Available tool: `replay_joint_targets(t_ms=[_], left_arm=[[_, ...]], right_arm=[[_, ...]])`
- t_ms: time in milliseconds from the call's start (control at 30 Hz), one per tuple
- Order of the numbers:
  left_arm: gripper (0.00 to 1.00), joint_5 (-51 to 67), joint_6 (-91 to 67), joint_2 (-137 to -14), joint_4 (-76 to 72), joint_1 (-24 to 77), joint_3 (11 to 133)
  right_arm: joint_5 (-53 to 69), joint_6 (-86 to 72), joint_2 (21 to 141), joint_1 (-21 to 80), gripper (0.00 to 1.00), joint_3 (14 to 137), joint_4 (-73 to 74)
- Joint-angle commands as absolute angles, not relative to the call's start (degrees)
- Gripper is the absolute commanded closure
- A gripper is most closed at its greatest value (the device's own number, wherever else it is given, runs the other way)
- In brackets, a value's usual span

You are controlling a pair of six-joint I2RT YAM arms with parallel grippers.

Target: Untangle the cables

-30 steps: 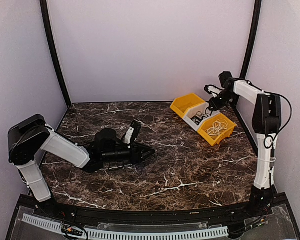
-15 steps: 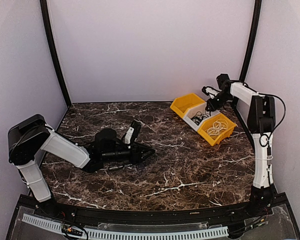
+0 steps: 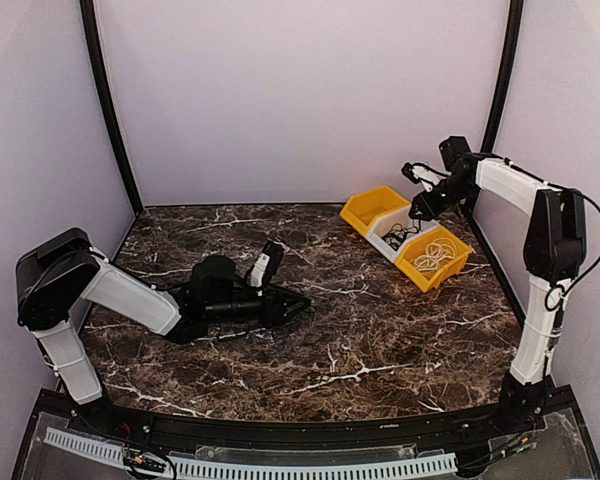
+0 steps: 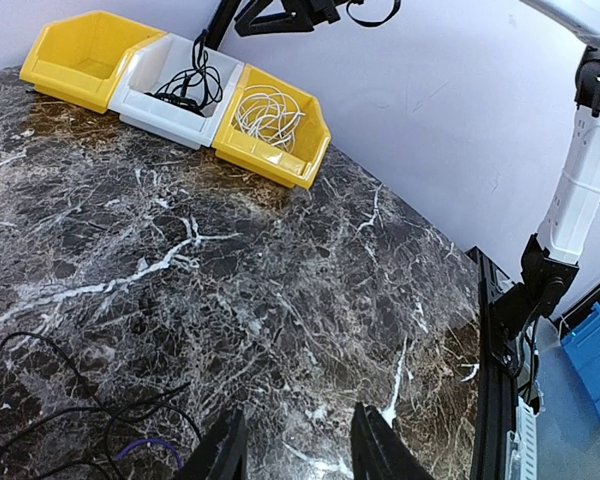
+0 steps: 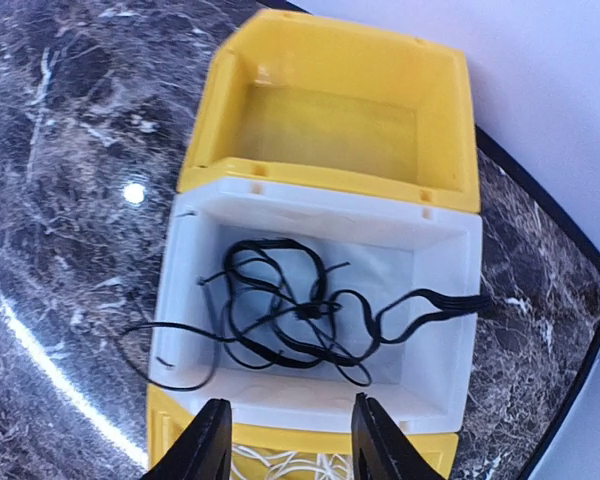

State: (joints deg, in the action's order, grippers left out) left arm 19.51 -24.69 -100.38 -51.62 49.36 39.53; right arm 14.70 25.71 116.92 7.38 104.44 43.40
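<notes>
A tangle of black cables (image 5: 300,310) lies in the white bin (image 5: 435,350), with strands trailing over its left and right walls. My right gripper (image 5: 290,410) hangs open just above that bin (image 3: 400,232), nothing between its fingers; from above, this gripper (image 3: 413,192) shows at the back right. A coiled white cable (image 3: 435,255) fills the near yellow bin (image 3: 450,268). More thin black cables (image 4: 60,400) and a purple loop (image 4: 150,450) lie on the marble beside my left gripper (image 4: 300,420). That gripper (image 3: 298,303) hovers above the table, open and empty.
A second yellow bin (image 3: 372,208) stands empty behind the white one. All three bins sit in a row at the back right, near the purple wall. The left arm's links (image 3: 130,295) stretch across the table's left half. A blue box (image 4: 595,360) sits beyond the table's near edge.
My right gripper has risen a little above the white bin and its jaws have spread wider. The left arm has not moved.
</notes>
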Motion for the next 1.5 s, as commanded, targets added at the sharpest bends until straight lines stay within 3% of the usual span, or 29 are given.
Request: replay_joint_targets(t_ms=[0,333,500,567,633,733,867,1133,1467], left_arm=[[0.62,20.4,-24.2,-99.4,-50.6,49.6,41.0],[0.62,20.5,-24.0,-98.4,-50.1,49.5,40.5],[0.62,20.1,-23.7,-98.0,-49.8,49.5,40.2],[0.62,20.1,-23.8,-98.1,-49.9,49.5,40.1],[0.62,20.0,-23.8,-98.2,-50.0,49.6,40.1],[0.62,20.0,-23.9,-98.5,-50.2,49.5,40.1],[0.62,20.1,-24.3,-98.8,-50.6,49.6,40.1],[0.62,19.4,-24.4,-97.5,-50.1,49.6,39.2],[0.60,9.1,-18.5,-89.3,-37.3,49.5,40.4]], right_arm=[[17.7,30.1,112.2,12.2,0.56,99.9,40.3],[10.5,29.6,119.2,16.9,0.49,105.9,41.9],[-0.3,29.8,122.7,17.4,0.50,106.3,40.3],[-4.3,30.5,123.2,17.4,0.55,105.2,38.7],[-5.7,30.9,123.2,17.1,0.66,104.1,37.0],[-4.8,30.8,123.9,16.6,0.91,104.7,36.6],[-4.7,30.6,126.0,16.3,1.00,107.3,36.9],[-6.6,29.7,131.4,15.3,0.99,111.7,39.5],[3.2,28.3,119.4,14.9,0.64,107.2,39.6]])
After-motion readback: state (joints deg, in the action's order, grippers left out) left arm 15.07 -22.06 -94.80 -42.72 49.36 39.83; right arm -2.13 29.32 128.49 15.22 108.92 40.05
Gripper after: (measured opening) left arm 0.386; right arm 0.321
